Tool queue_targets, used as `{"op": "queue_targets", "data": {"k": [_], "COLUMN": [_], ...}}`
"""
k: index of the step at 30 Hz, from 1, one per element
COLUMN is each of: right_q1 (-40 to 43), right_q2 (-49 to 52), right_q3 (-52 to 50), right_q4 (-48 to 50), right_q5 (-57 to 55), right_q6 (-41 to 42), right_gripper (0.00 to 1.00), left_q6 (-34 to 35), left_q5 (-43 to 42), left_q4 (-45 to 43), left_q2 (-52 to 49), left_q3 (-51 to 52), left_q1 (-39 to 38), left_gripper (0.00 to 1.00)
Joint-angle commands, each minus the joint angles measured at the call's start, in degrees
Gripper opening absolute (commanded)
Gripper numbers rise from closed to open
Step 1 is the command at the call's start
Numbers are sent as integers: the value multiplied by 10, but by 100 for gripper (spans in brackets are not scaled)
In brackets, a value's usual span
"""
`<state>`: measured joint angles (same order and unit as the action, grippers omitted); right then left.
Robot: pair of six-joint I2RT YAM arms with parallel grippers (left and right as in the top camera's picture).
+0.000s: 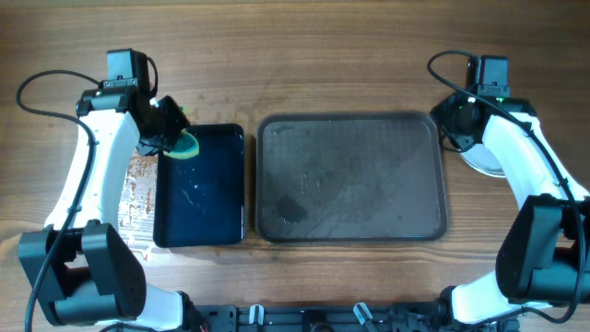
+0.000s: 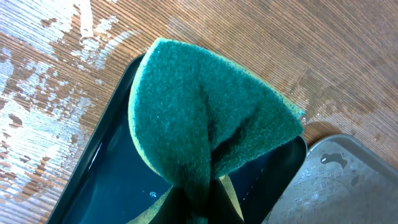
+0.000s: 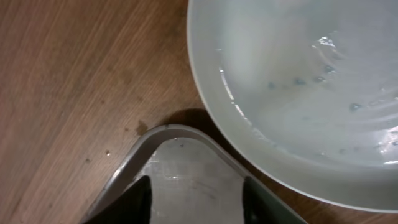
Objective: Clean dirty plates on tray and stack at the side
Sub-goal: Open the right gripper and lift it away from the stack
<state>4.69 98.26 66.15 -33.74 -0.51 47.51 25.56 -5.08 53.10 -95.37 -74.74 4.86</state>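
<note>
The large grey tray lies at the table's centre with nothing on it; its floor looks wet. A white plate, wet with small blue droplets, rests on the wood just beyond the tray's corner. From overhead, the plate shows only as a sliver under the right arm, so I cannot tell how many are stacked. My right gripper hangs open over that tray corner, with nothing between its fingers. My left gripper is shut on a green sponge, folded between the jaws.
A smaller black tray with a few drops on its floor lies left of the grey tray; the sponge hovers over its far left corner. Wet whitish smears mark the wood left of it. The arm bases stand at the near corners.
</note>
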Motion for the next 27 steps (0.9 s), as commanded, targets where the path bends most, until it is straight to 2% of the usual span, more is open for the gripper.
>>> {"op": "queue_targets", "data": {"k": [1, 2, 4, 9, 12, 14, 20, 22, 25, 27], "right_q1": [1, 1, 1, 1, 2, 2, 2, 2, 2, 2], "right_q2": [-1, 1, 13, 39, 39, 39, 39, 39, 39, 39], "right_q3": [11, 11, 11, 11, 11, 11, 11, 11, 11, 11], "right_q4": [9, 14, 23, 23, 2, -35, -67, -90, -95, -116], "right_q5": [27, 28, 43, 35, 0, -50, -92, -120, -130, -144], "right_q6": [-26, -26, -25, -19, 19, 71, 98, 142, 143, 181], "right_gripper": [24, 22, 5, 5, 5, 5, 5, 4, 5, 5], "left_q6": [-11, -11, -11, -12, -12, -12, -12, -12, -12, -12], "left_q5": [-10, -11, -11, -11, -11, -11, -11, -11, -11, -11], "left_q4": [-1, -1, 1, 3, 3, 3, 8, 8, 9, 9], "left_q2": [-4, -4, -4, -4, -4, -4, -4, -4, -4, -4], "left_q3": [-14, -14, -14, -14, -14, -14, -14, -14, -14, -14], "left_q1": [-3, -3, -3, -3, -3, -3, -3, -3, -3, -3], "left_gripper": [4, 4, 4, 4, 4, 4, 4, 4, 4, 4]}}
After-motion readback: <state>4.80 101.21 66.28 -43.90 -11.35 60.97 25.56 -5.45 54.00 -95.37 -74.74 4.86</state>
